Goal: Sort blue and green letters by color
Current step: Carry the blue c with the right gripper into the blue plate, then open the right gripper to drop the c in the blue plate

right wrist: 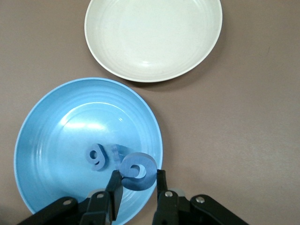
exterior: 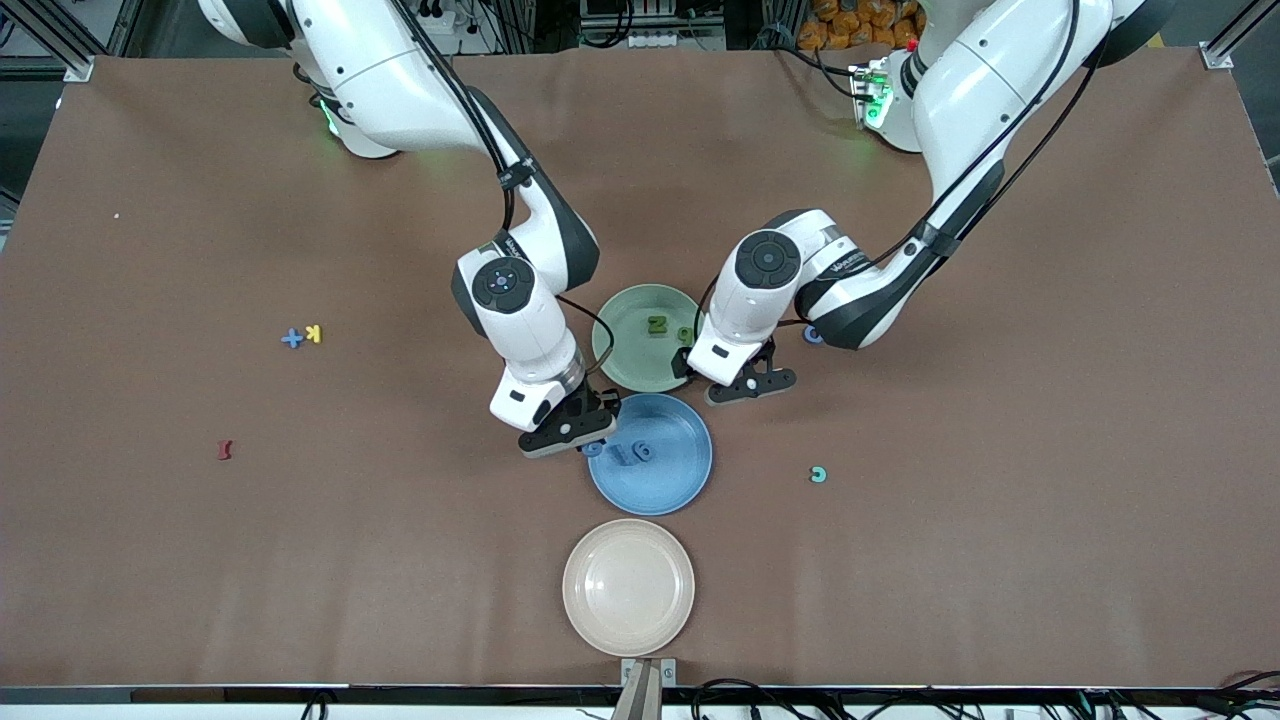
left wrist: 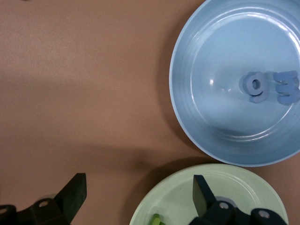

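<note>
My right gripper (exterior: 570, 432) (right wrist: 137, 182) is shut on a blue letter (exterior: 592, 449) (right wrist: 137, 171) over the rim of the blue plate (exterior: 680, 485) (right wrist: 42, 136). Two blue letters (exterior: 635, 452) (right wrist: 97, 156) (left wrist: 257, 86) lie in that plate. My left gripper (exterior: 750, 385) (left wrist: 139, 190) hangs open and empty over the edge of the green plate (exterior: 625, 365) (left wrist: 234, 187), which holds green letters (exterior: 657, 324) (left wrist: 156, 219). A blue plus (exterior: 291, 338) lies toward the right arm's end. Another blue piece (exterior: 813, 335) peeks out beside the left arm.
A beige plate (exterior: 628, 587) (right wrist: 152, 37) stands nearer the front camera than the blue plate. A yellow K (exterior: 314, 333) lies beside the blue plus, a dark red piece (exterior: 225, 450) nearer the camera. A teal letter (exterior: 818, 474) lies toward the left arm's end.
</note>
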`<state>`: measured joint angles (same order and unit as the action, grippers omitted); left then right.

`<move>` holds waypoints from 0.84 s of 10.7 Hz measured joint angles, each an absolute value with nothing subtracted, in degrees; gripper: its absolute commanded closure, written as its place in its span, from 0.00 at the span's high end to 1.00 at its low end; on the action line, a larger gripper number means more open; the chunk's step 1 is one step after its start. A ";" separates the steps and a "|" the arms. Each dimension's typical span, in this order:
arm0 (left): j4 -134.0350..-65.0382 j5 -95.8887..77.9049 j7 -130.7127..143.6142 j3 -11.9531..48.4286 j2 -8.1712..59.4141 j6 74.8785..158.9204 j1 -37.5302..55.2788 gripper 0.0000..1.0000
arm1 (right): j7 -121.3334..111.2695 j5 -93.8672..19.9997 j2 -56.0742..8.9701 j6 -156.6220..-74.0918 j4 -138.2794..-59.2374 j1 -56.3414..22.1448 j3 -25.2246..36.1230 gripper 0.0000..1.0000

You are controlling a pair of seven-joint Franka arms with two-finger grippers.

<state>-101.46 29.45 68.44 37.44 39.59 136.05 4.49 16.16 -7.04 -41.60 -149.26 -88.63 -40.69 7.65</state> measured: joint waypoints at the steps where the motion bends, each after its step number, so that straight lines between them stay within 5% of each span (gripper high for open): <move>1: -101.47 29.45 68.06 37.43 39.60 136.05 4.27 1.00 | 17.54 -7.04 -42.06 -149.25 -87.96 -40.99 7.63 0.00; 2: -101.48 29.45 67.53 37.43 39.60 136.05 4.10 1.00 | 19.76 -7.04 -42.68 -149.28 -87.27 -41.69 7.58 0.00; 3: -101.49 29.45 67.42 37.42 39.61 136.05 4.01 1.00 | 23.47 -6.96 -43.25 -149.28 -86.70 -43.25 7.55 0.16; 4: -101.49 29.45 67.42 37.41 39.61 136.05 3.82 1.00 | 27.37 -6.89 -43.83 -149.36 -86.01 -45.32 7.61 0.86; 5: -101.49 29.45 67.38 37.40 39.61 136.05 3.50 1.00 | 30.85 -6.85 -44.28 -149.43 -85.25 -47.20 7.69 1.00; 9: -101.49 29.45 67.06 37.40 39.61 136.05 2.84 1.00 | 33.42 -6.85 -44.48 -149.41 -84.30 -48.08 8.38 1.00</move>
